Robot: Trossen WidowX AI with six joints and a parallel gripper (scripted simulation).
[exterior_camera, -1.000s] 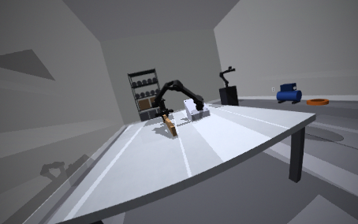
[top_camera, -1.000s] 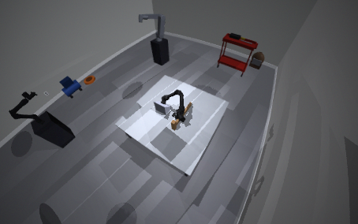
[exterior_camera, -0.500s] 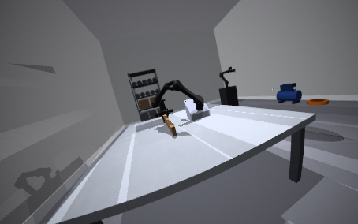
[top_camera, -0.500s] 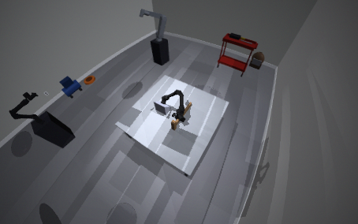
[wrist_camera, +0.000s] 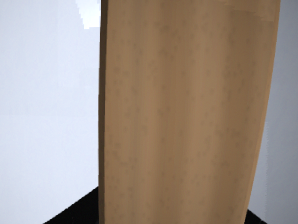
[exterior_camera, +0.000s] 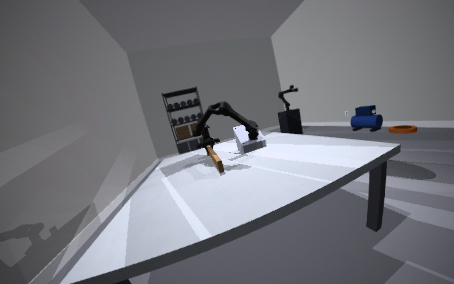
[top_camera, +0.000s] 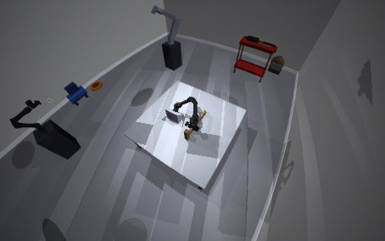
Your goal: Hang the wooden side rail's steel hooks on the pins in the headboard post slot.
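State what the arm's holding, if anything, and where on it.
The rail, gripped partway along its length, clear of the tip seen from the top. The exact spot can't be told.
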